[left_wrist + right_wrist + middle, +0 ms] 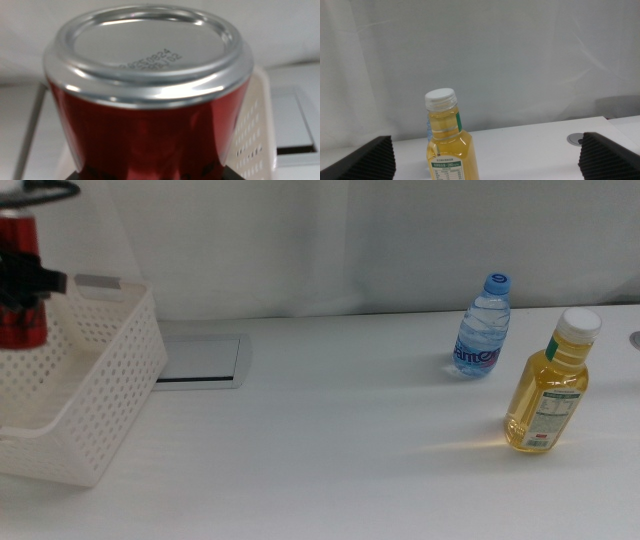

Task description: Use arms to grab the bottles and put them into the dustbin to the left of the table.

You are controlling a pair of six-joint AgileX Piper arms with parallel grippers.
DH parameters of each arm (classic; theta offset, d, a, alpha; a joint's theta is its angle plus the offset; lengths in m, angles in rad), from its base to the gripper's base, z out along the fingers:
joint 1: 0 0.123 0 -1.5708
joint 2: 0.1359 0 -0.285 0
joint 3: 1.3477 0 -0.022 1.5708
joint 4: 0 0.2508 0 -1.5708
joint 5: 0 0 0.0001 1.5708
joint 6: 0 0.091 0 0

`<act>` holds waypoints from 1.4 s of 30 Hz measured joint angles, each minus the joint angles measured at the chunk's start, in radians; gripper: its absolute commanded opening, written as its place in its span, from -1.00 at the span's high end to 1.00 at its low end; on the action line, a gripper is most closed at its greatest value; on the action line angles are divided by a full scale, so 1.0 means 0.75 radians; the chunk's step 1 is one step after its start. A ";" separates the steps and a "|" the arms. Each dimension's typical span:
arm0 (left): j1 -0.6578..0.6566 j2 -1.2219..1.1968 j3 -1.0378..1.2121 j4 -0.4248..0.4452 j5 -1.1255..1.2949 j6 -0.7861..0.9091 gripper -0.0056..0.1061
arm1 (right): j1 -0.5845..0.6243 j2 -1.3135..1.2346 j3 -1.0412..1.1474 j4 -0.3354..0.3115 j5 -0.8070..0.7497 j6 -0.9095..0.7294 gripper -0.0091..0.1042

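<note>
Closest up, that red drink can with the silver end (150, 90) is pinched in the left gripper (22, 280), long axis vertical, hanging over the white perforated plastic basket (90, 410) at 9 o'clock. Right gripper (485, 160) sits spread wide, facing the upright yellow-liquid bottle with white cap (447, 145).

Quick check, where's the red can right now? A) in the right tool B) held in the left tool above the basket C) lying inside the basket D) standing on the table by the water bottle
B: the red can sits in the left tool over the white basket, its silver end filling the left wrist view, while the right tool is open with the yellow bottle beyond its jaws, ungripped.
</note>
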 measured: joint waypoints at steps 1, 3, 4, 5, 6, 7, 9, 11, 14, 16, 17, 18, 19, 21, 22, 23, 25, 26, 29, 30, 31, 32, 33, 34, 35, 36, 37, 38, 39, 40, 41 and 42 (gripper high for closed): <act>0.000 0.032 0.000 0.000 0.000 0.000 0.95 | 0.000 0.000 0.000 0.000 0.000 0.000 -0.98; 0.000 0.093 0.000 0.000 0.000 -0.002 0.95 | 0.000 0.000 0.000 0.000 0.000 0.000 -0.98; 0.000 0.122 0.000 0.000 0.000 -0.005 0.95 | 0.000 0.000 0.000 0.000 0.000 0.000 -0.98; 0.000 0.149 0.000 0.000 0.000 -0.014 0.95 | 0.000 0.000 0.000 0.000 0.000 0.000 -0.98; 0.000 0.164 0.000 0.000 0.000 -0.021 0.95 | 0.000 0.000 0.000 0.000 0.000 0.000 -0.98; 0.000 0.193 0.000 0.000 0.000 -0.027 0.95 | 0.000 0.000 0.000 0.000 0.000 0.000 -0.98; 0.000 0.232 0.000 0.000 0.000 -0.029 0.95 | 0.000 0.000 0.000 0.000 0.000 0.000 -0.98; 0.000 0.270 0.000 0.000 0.000 -0.034 0.95 | 0.000 0.000 0.000 0.000 0.000 0.000 -0.98; 0.000 0.319 0.000 0.000 -0.003 -0.034 0.95 | 0.000 0.000 0.000 0.000 0.000 0.000 -0.98; 0.000 0.342 0.000 0.000 -0.003 -0.034 0.95 | 0.000 0.000 0.000 0.000 0.000 0.000 -0.98; 0.000 0.354 0.000 0.000 -0.003 -0.034 0.95 | 0.000 0.000 0.000 0.000 0.000 0.000 -0.98; 0.000 0.361 0.000 0.000 -0.003 -0.034 0.95 | 0.000 0.000 0.000 0.000 0.000 0.000 -0.98; 0.000 0.366 0.000 0.000 -0.003 -0.037 0.95 | 0.000 0.000 0.000 0.000 0.000 0.000 -0.98; 0.000 0.366 0.000 0.000 -0.013 -0.039 -0.53 | 0.000 0.000 0.000 0.000 0.000 0.000 -0.98; 0.000 0.366 -0.005 0.000 -0.020 -0.048 -0.66 | 0.000 0.000 0.000 0.000 0.000 0.000 -0.98; 0.000 0.366 -0.008 0.000 -0.025 -0.056 -0.77 | 0.000 0.000 0.000 0.000 0.000 0.000 -0.98; 0.000 0.366 -0.011 0.000 -0.034 -0.086 -0.77 | 0.000 0.000 0.001 0.000 -0.002 0.000 -0.98; 0.000 0.366 -0.011 0.000 -0.038 -0.097 -0.77 | 0.000 0.000 0.001 0.000 -0.002 0.000 -0.98; 0.000 0.366 -0.014 0.000 -0.038 -0.110 -0.77 | 0.000 0.000 0.001 0.000 -0.002 0.000 -0.98; 0.000 0.366 -0.014 0.000 -0.040 -0.113 -0.77 | 0.000 0.000 0.001 0.000 -0.002 0.000 -0.98; 0.000 0.366 -0.014 0.000 -0.040 -0.116 -0.77 | 0.000 0.000 0.001 0.000 -0.002 0.000 -0.98; 0.000 0.366 -0.014 0.000 -0.040 -0.118 -0.77 | 0.000 0.000 0.001 0.000 -0.002 0.000 -0.98; 0.000 0.363 -0.014 0.000 -0.040 -0.118 -0.77 | 0.000 0.000 0.001 0.000 -0.002 0.000 -0.98; 0.000 0.358 -0.014 0.000 -0.040 -0.118 -0.77 | 0.000 0.000 0.001 0.000 -0.002 0.000 -0.98; 0.000 0.349 -0.014 0.000 -0.040 -0.118 -0.77 | 0.000 0.000 0.001 0.000 -0.002 0.000 -0.98; 0.000 0.346 -0.014 0.000 -0.040 -0.118 -0.77 | 0.000 0.000 0.001 0.000 -0.002 0.000 -0.98; 0.000 0.333 -0.014 -0.003 -0.043 -0.118 -0.77 | 0.000 0.000 0.001 0.000 -0.002 0.000 -0.98; 0.000 0.301 -0.014 -0.008 -0.047 -0.118 -0.77 | 0.000 0.000 0.001 0.000 -0.002 0.000 -0.98; 0.000 0.280 -0.014 -0.011 -0.047 -0.118 -0.77 | 0.000 0.000 0.001 0.000 -0.002 0.000 -0.98; 0.000 0.255 -0.014 -0.016 -0.050 -0.118 -0.77 | 0.000 0.000 0.001 0.000 -0.002 0.000 -0.98; 0.000 0.223 -0.014 -0.030 -0.053 -0.118 -0.77 | 0.000 0.000 0.001 0.000 -0.002 0.000 -0.98; 0.000 0.188 -0.014 -0.030 -0.056 -0.118 -0.77 | 0.000 0.000 0.001 0.000 -0.002 0.000 -0.98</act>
